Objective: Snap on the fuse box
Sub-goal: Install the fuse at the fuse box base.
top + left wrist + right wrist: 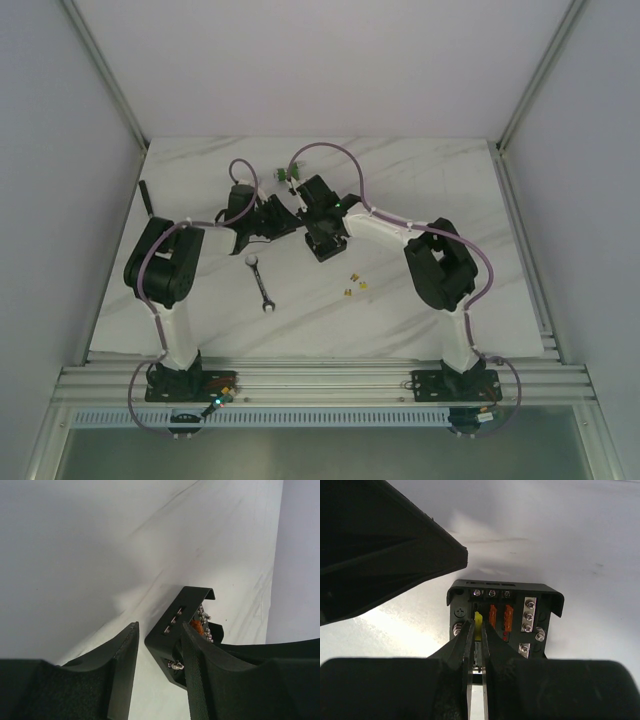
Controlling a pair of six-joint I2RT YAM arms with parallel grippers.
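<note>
Black jaws of the left gripper (160, 630) stand half spread around the fuse box (170, 625) — one finger (125, 655) just clear of its side wall, the other against it. Mid-table, the box lies open-faced; the right gripper (478, 631) pinches a yellow fuse (478, 620) in it, marble table (570, 540) showing beyond its far rim.

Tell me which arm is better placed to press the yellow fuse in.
Right: the right gripper pinches the fuse at the box; the left gripper only straddles its edge.

White marbled table (440, 190), plain pale walls (300, 60).
</note>
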